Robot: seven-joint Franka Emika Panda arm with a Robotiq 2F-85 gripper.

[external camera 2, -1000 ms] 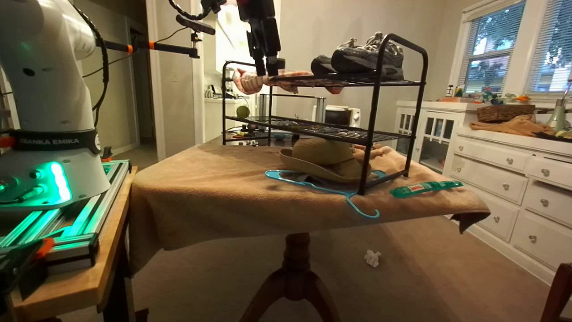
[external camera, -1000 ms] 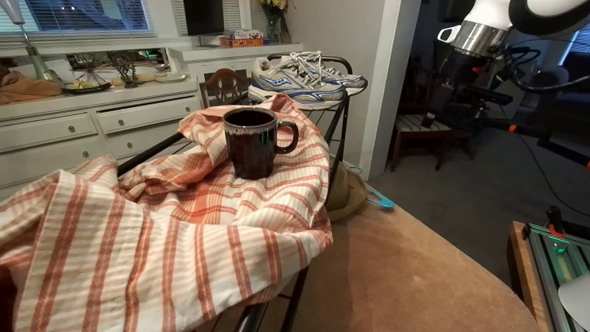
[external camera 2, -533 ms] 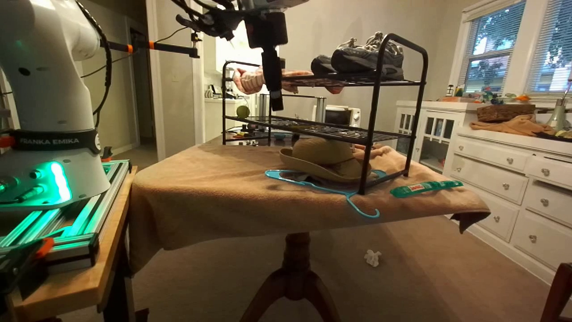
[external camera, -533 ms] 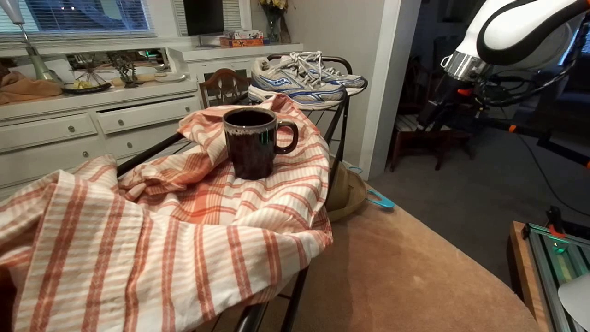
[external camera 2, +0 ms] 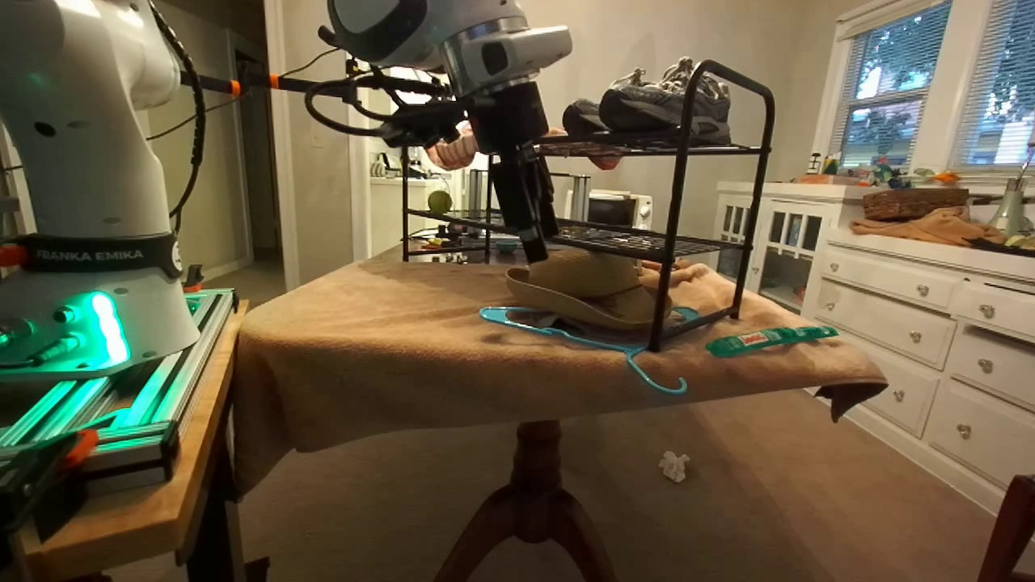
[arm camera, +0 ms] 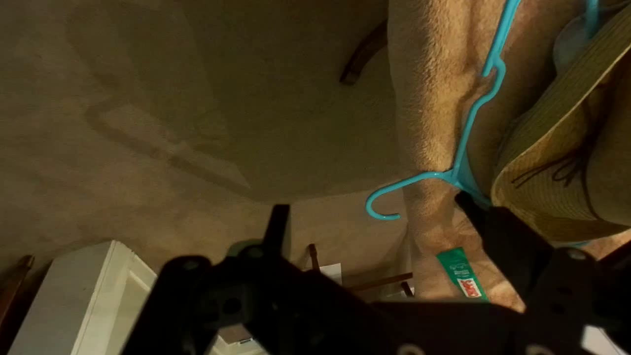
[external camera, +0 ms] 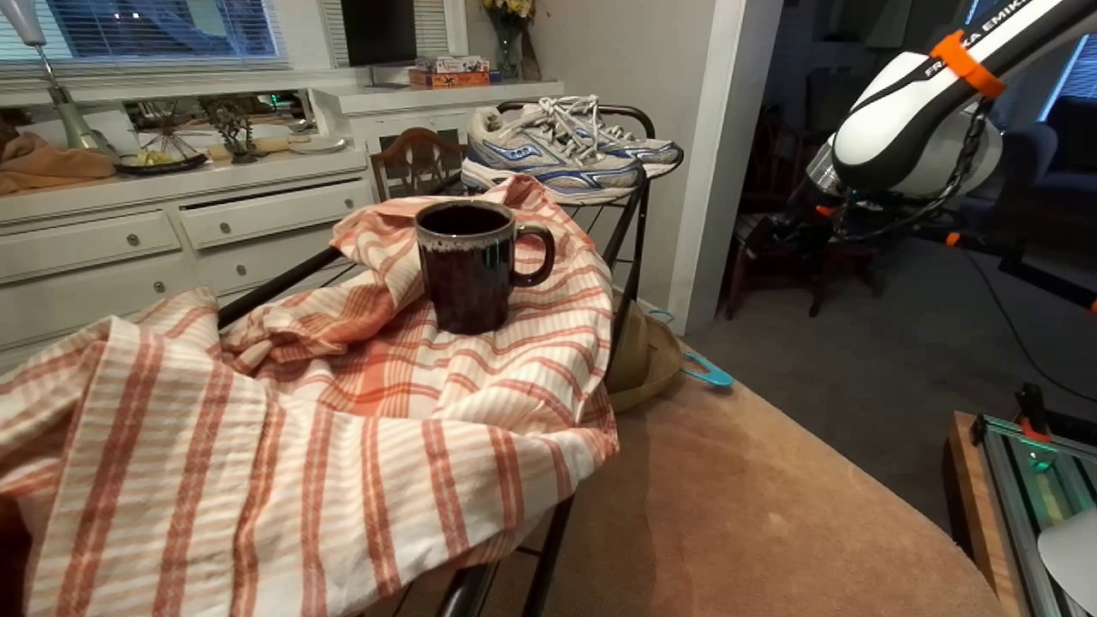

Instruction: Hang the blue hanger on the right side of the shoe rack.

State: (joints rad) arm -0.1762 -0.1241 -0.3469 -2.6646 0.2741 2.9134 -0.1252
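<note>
- Since a second ago my arm [external camera 2: 101,121] has come down: in an exterior view the gripper [external camera 2: 543,245], then level in the picture with the top shelf of the shoe rack [external camera 2: 674,210], now sits mid-frame, and the wrist [external camera 2: 493,40] has dropped into the upper middle.
- Base end upright along the left edge; the wrist leans, so the gripper slants down to the right, its tips overlapping the hat [external camera 2: 598,283] in the picture.
- Across the bottom of the wrist view, I have the fingers [arm camera: 277,229] spread wide, nothing gripped.
- My target, the blue hanger [arm camera: 464,140], lies on the tan cloth [external camera 2: 364,347], right of centre in an exterior view: part of it under the hat, neck just beside the foot of a rack post, hook past the cloth's edge.
- "FRANKA EMIKA" reads clearly on the dark collar [external camera 2: 101,256], frame left; the same name runs along the forearm [external camera: 1028,43], upper right of an exterior view, part-covered by an orange band [external camera: 967,67].
- Green packet [external camera 2: 776,338], right side: red on its label, lettering too blurred for me to read.
- Shoes [external camera: 557,163], upper middle: side emblem visible, any name too small.
</note>
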